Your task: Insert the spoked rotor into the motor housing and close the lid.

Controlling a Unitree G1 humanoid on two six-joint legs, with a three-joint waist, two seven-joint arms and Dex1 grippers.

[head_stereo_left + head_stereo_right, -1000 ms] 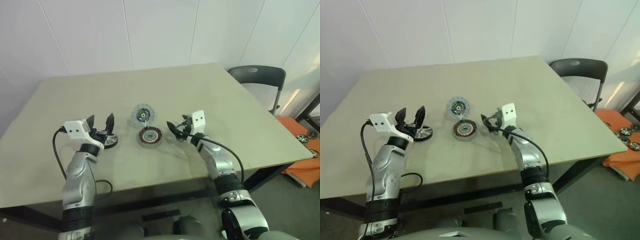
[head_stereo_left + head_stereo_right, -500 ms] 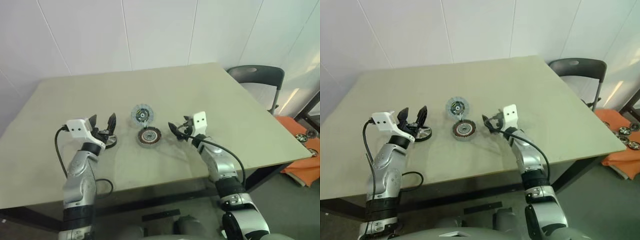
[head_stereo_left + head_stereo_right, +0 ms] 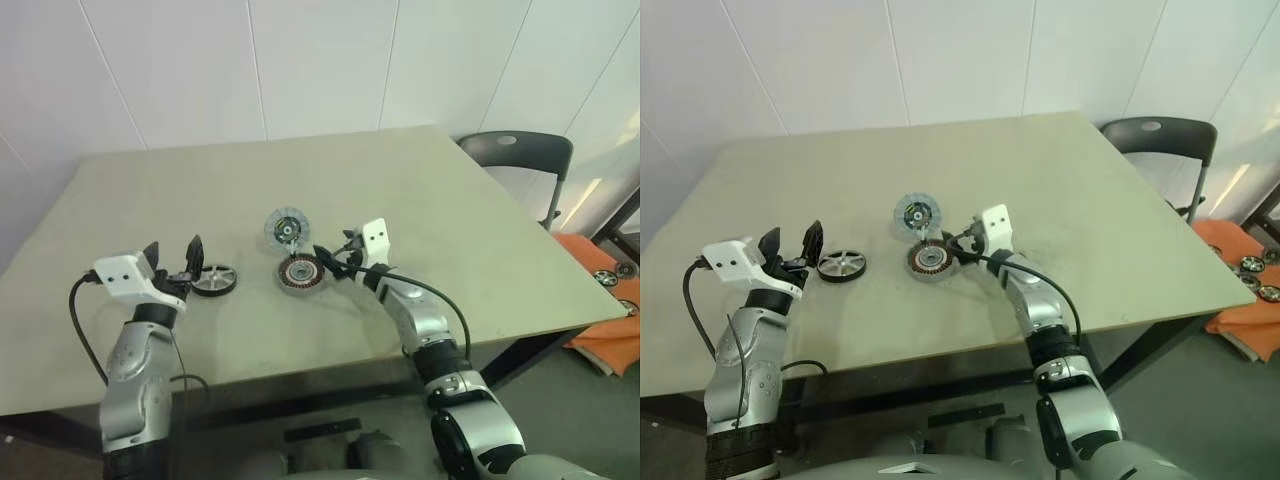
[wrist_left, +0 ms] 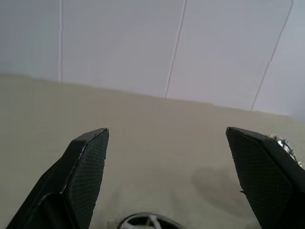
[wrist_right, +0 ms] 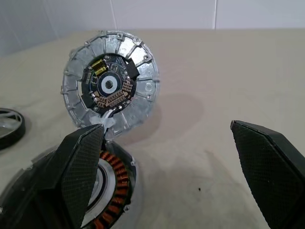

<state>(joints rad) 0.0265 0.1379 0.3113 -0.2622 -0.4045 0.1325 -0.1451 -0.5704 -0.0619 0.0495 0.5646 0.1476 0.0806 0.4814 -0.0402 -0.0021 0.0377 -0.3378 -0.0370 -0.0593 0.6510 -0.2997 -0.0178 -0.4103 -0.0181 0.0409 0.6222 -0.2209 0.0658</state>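
Your left gripper (image 3: 174,250) hangs with its fingers spread wide, just beside the rotor (image 3: 215,280), on the side toward the table's (image 3: 470,210) left edge. I take the rotor to be the dark-rimmed spoked wheel; it lies flat and untouched, a short way from the housing (image 3: 299,272) near the middle of the table. Your right gripper (image 3: 332,256) is also spread and holds nothing. One finger is over the housing's rim; whether it touches, I cannot tell.

The ribbed disc with the circuit board looks like the lid (image 5: 110,87). It stands tilted just behind the housing, toward the far edge, and a short pale wire seems to join the two.

Watch these:
- The rotor is thin and flat on the table. Close on it too high and the fingers will likely slip off the rim, or flick it toward the near edge.
- If the right finger shoves the housing, the wire may drag the lid over, perhaps onto the open coils.
- Nothing steadies the housing. If the rotor comes down off-centre or tilted, it can jam on the rim or scrape the copper.
- The lid leans close to the opening, so a rotor carried in low may knock it.
- When you fold the lid down, the wire could get pinched under its edge
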